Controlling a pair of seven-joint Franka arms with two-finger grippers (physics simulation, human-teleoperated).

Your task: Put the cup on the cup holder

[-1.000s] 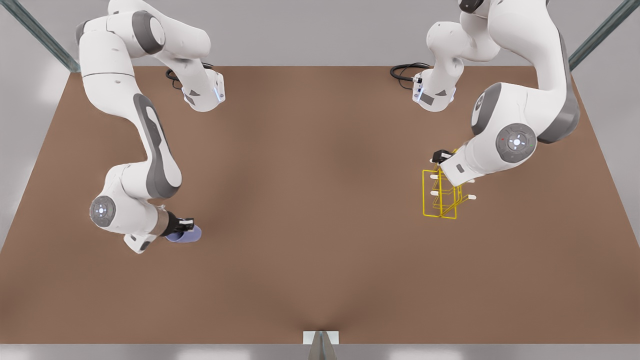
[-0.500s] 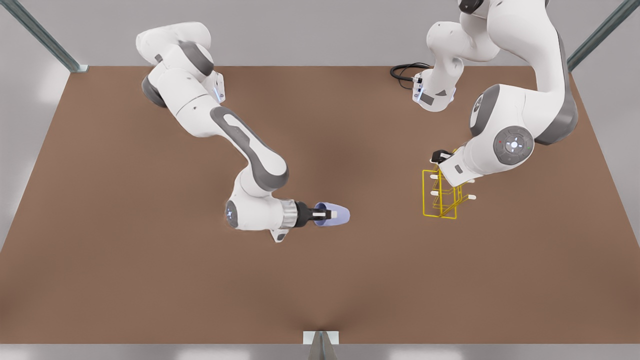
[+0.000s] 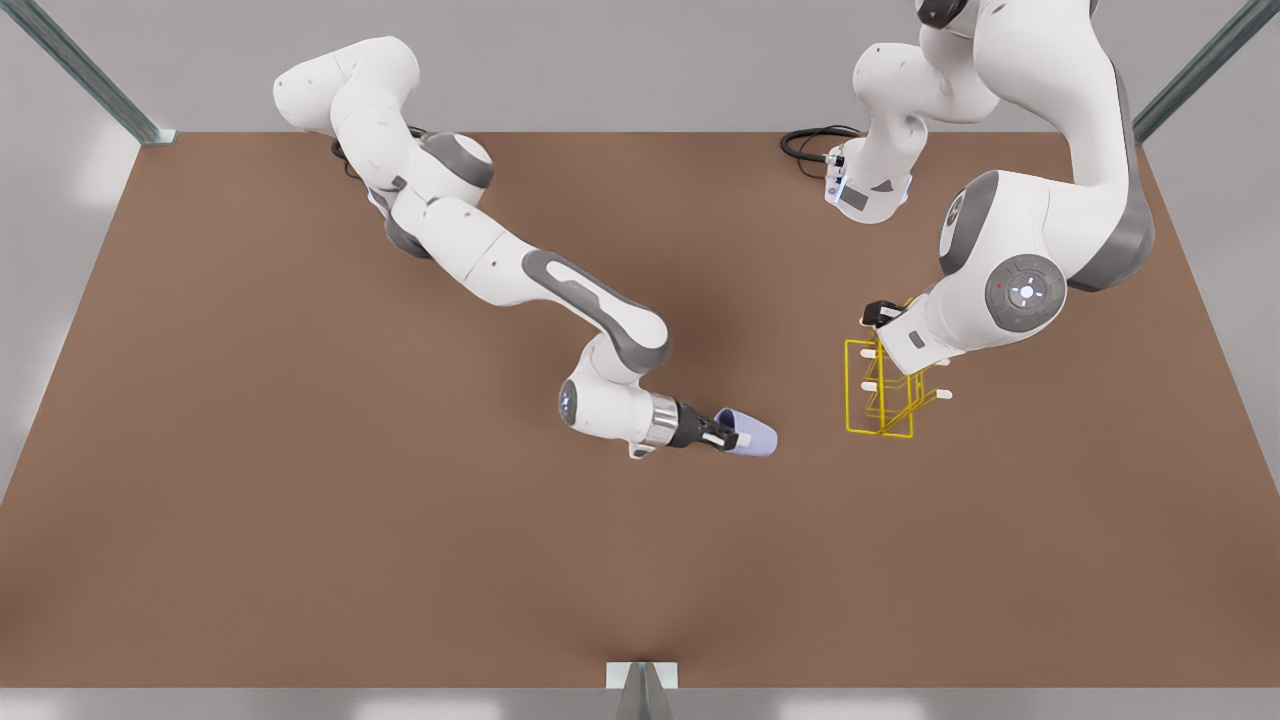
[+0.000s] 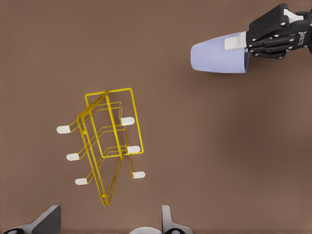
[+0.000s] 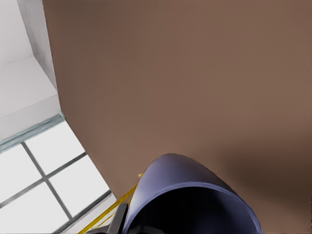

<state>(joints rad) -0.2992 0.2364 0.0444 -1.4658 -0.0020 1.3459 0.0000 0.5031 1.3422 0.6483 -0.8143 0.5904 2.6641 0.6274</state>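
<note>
One cup held sideways, right gripper

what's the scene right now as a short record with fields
cup: lavender-blue, on its side in the air, held at the rim end, base toward the rack
right gripper: jaws shut on the cup, mid-table in the front view
cup holder: yellow wire rack with white-tipped pegs, standing on the table, apart from the cup
left gripper: poised above the rack; its camera looks down on the rack and the cup
task state: cup not yet on a peg
</note>
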